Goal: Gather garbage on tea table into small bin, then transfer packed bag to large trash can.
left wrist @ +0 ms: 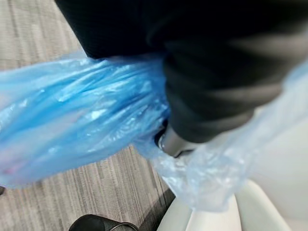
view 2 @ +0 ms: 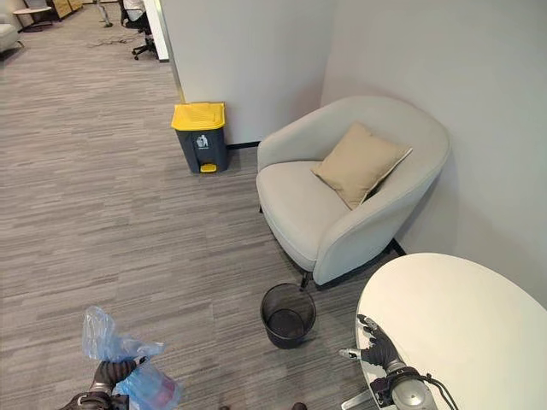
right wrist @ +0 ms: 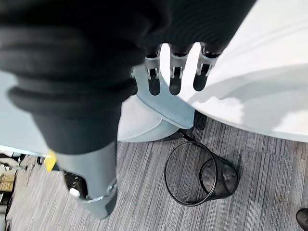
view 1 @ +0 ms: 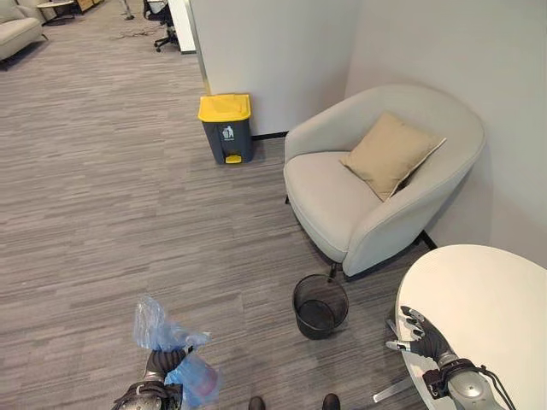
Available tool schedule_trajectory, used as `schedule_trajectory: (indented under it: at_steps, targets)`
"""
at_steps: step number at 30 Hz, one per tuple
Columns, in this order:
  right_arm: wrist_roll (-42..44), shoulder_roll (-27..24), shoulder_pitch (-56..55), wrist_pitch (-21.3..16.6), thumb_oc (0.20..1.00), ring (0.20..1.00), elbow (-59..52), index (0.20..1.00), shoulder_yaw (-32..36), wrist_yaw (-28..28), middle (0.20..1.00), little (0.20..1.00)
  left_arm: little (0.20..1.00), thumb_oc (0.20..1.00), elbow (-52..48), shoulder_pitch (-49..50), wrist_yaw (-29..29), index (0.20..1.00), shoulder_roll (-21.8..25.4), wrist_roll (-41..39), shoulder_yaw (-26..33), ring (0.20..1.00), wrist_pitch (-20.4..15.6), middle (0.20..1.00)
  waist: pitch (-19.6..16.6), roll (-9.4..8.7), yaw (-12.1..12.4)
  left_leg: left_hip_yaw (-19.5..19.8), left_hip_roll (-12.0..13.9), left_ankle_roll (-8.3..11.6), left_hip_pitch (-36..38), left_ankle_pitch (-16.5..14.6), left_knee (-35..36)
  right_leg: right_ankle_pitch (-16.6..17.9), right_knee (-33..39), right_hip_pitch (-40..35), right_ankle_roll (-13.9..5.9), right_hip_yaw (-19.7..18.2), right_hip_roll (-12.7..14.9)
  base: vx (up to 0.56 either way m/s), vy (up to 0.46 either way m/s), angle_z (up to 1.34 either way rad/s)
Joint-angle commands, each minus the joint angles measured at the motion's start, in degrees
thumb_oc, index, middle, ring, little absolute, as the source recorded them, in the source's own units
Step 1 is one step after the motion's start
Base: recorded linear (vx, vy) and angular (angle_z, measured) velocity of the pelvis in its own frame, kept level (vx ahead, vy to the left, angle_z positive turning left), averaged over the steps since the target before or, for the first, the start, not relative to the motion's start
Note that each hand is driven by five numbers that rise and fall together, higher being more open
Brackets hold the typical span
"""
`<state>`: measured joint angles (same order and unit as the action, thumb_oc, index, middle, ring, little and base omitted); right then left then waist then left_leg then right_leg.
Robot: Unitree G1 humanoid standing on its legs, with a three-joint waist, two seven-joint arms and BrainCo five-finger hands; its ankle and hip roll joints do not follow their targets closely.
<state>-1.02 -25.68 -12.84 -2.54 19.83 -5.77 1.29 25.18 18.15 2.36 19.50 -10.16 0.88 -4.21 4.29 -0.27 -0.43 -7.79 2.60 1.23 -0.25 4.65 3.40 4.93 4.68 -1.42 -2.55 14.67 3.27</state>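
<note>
While one armchair (view 1: 376,188) stood beside it, one white tea table (view 1: 487,307) was cut off at the frame edge. One yellow-lidded trash can (view 1: 226,128) stood well beyond; one black mesh bin (view 1: 320,305) sat just beside the table. Over its edge, the right hand (view 1: 419,333) held its fingers straight and apart. Well apart, the left hand (view 1: 162,363) clenched one crumpled, translucent blue bag (view 1: 158,329), its contents unclear.

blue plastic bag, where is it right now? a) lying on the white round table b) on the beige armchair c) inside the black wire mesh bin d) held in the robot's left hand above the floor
d: the blue plastic bag is bunched in the left hand above the grey carpet, apart from the black wire mesh bin, which looks empty.
</note>
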Motion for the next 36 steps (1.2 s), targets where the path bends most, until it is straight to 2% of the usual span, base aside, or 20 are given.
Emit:
schedule_trajectory:
  at_steps: [1,2,4,5,6,7,8,12,14,15,16,17,21,29,33,34,35,36]
  targets:
    - [1.4,1.0,5.9,-2.7,1.0,1.0,-0.7,1.0,0.6,-2.0,1.0,1.0,0.2,0.2,-0.6,-4.7,0.5,0.2,2.8,-1.5,3.3,0.2,-2.3,0.2,2.6,-3.64,0.9,1.9,-1.2,1.65,-2.4,-6.8,-5.9,-9.2,-4.9,0.0,-2.62,-0.6,1.6,-0.14,-0.008,0.28]
    - [1.4,1.0,6.3,-2.7,1.0,1.0,-0.5,1.0,0.6,-2.2,1.0,1.0,0.2,0.2,-0.6,-5.1,0.4,0.2,2.8,-1.6,3.1,0.2,-2.3,0.2,2.9,-3.65,1.0,2.1,-1.3,1.79,-3.5,-6.8,-6.8,-9.2,-5.0,0.3,-2.57,0.0,1.8,-0.22,0.004,0.36]
    - [1.2,0.9,6.9,-2.7,1.0,1.0,0.5,1.0,0.8,-3.8,1.0,1.0,0.2,0.2,-0.7,-7.3,0.9,0.2,3.2,-1.8,1.9,0.2,-2.7,0.2,4.4,-4.05,1.3,-0.7,-0.6,2.38,-7.3,-6.8,-10.6,-8.8,-5.3,1.4,-2.62,3.4,3.3,-0.21,0.052,0.7]
    - [0.8,0.9,6.7,-2.3,1.0,1.0,1.6,1.0,0.7,-4.5,1.0,1.0,0.2,0.2,-1.1,-7.9,0.9,0.2,3.3,-1.8,1.3,0.2,-2.8,0.2,4.5,-3.87,0.9,-5.7,1.0,1.95,-7.9,-8.0,-12.6,-8.8,-5.4,1.8,-2.8,6.1,4.4,-0.09,0.108,1.08]
    - [0.5,1.0,6.7,-2.2,1.0,1.0,2.2,1.0,0.6,-4.7,1.0,1.0,0.2,0.2,-1.1,-8.0,0.7,0.2,3.4,-1.7,1.1,0.2,-2.8,0.2,4.3,-3.74,0.6,-7.2,1.4,1.71,-7.5,-8.3,-12.3,-8.6,-5.4,2.0,-2.93,6.8,4.6,0.06,0.133,1.06]
    - [0.3,1.2,6.6,-2.0,1.0,1.0,2.8,1.0,0.4,-4.8,1.0,1.0,0.2,0.2,-0.7,-8.0,0.4,0.2,3.4,-1.5,0.8,0.2,-2.7,0.2,3.8,-3.38,0.4,-7.3,1.6,1.85,-6.2,-9.9,-11.5,-9.3,-5.4,1.4,-3.5,6.7,4.4,0.15,0.171,0.88]
    - [-0.3,1.6,7.0,-1.9,1.0,1.0,3.8,1.0,-0.2,-5.1,1.0,1.0,0.2,0.2,-0.2,-8.4,0.4,0.2,3.8,-1.1,0.3,0.2,-2.8,0.2,3.7,-3.31,0.3,-7.7,1.4,1.44,-5.8,-10.2,-10.7,-9.0,-5.4,1.0,-4.09,7.4,4.8,0.17,0.271,0.75]
    - [-0.9,2.9,8.6,-1.5,1.0,1.0,4.7,1.0,-1.4,-5.4,1.0,1.0,0.2,0.2,-0.2,-8.9,0.8,0.2,4.4,-0.6,0.1,0.2,-2.8,0.2,3.9,-3.78,0.8,-7.4,0.2,0.08,-5.7,-10.9,-9.5,-8.8,-7.9,2.3,-5.14,6.9,6.5,0.04,0.233,0.28]
    - [-1.4,4.2,9.6,-1.5,1.0,1.0,4.7,1.0,-2.3,-5.5,1.0,1.0,0.2,0.2,-0.5,-10.0,1.1,0.2,6.1,0.3,0.2,0.2,-2.7,0.2,5.1,-4.24,1.3,-7.0,-0.9,-1.35,-5.1,-12.2,-9.7,-9.6,-17.1,5.5,-6.13,5.9,9.1,0.05,0.251,-0.01]
    - [-1.4,4.2,9.7,-1.5,1.0,1.0,4.7,1.0,-2.2,-5.5,1.0,1.0,0.2,0.2,-0.5,-10.1,1.1,0.2,6.2,0.3,0.2,0.2,-2.7,0.2,5.1,-4.3,1.3,-7.0,-1.0,-1.38,-5.1,-12.2,-9.8,-9.7,-17.3,5.6,-6.17,5.8,9.2,0.01,0.16,0.06]
    - [-1.2,4.7,9.4,-1.5,1.0,1.0,4.6,1.0,-2.2,-5.6,1.0,1.0,0.2,0.2,-0.7,-10.8,1.2,0.2,6.8,0.8,-0.5,0.2,-2.8,0.2,5.9,-4.55,0.5,-6.3,-1.6,-2.09,-4.9,-11.2,-9.6,-7.9,-20.4,8.7,-5.7,3.5,8.4,0.05,0.128,0.28]
    - [-1.0,4.8,9.0,-1.6,1.0,1.0,4.4,1.0,-2.1,-5.6,1.0,1.0,0.2,0.2,-0.8,-11.1,1.1,0.2,7.0,0.9,-0.8,0.2,-2.7,0.2,6.3,-4.38,-0.4,-5.0,-2.2,-2.36,-4.0,-11.5,-9.0,-7.6,-20.1,10.5,-5.5,0.6,6.7,0.09,0.143,0.43]
    - [0.0,4.9,9.0,-1.9,1.0,1.0,4.5,1.0,-1.9,-5.9,1.0,1.0,0.2,0.2,-0.3,-11.9,0.9,0.2,7.3,1.1,-1.5,0.2,-2.7,0.2,7.0,-4.42,-1.0,-3.8,-2.7,-2.45,-2.5,-12.4,-8.4,-6.1,-18.5,12.7,-5.13,1.0,6.2,0.11,0.034,0.56]
    - [0.0,4.3,8.6,-1.5,1.0,1.0,4.1,1.0,-1.7,-5.9,1.0,1.0,0.2,0.2,0.5,-12.1,0.9,0.2,6.2,2.0,-1.8,0.2,-2.4,0.2,8.1,-4.88,-3.3,0.5,-5.3,-2.24,3.3,-16.5,-8.1,-0.2,-10.8,19.3,-7.04,2.6,5.6,0.24,-0.009,0.35]
    - [-0.5,4.1,8.4,-1.4,1.0,1.0,4.0,1.0,-1.8,-6.0,1.0,1.0,0.2,0.2,0.6,-12.3,1.0,0.2,5.8,2.2,-2.0,0.2,-2.5,0.2,7.9,-4.4,-3.8,1.8,-5.4,-1.73,5.4,-18.2,-7.9,0.3,-11.3,20.9,-7.17,2.7,5.1,0.26,-0.064,0.35]
    - [-0.6,3.9,8.0,-1.4,1.0,1.0,3.9,1.0,-1.8,-6.0,1.0,1.0,0.2,0.2,0.7,-12.5,1.0,0.2,5.7,2.4,-2.2,0.2,-2.5,0.2,7.5,-4.64,-4.3,2.5,-5.8,-1.59,6.0,-18.6,-7.9,0.4,-10.9,20.6,-7.03,2.3,5.3,0.44,-0.161,0.38]
    - [-0.4,3.7,7.4,-1.6,1.0,1.0,3.9,1.0,-1.6,-5.8,1.0,1.0,0.2,0.2,0.3,-12.0,0.8,0.2,5.5,2.7,-2.5,0.2,-2.5,0.2,6.6,-4.14,-4.8,3.3,-5.3,-0.93,7.8,-19.8,-7.9,-0.1,-11.4,19.8,-6.27,0.7,4.5,0.33,-0.133,0.42]
    - [-0.4,3.7,7.4,-1.6,1.0,1.0,3.9,1.0,-1.6,-5.8,1.0,1.0,0.2,0.2,0.3,-12.0,0.8,0.2,5.5,2.7,-2.5,0.2,-2.5,0.2,6.5,-4.34,-4.9,3.3,-5.5,-0.97,7.7,-19.6,-7.8,0.0,-11.3,19.9,-6.27,0.7,4.8,0.35,-0.139,0.56]
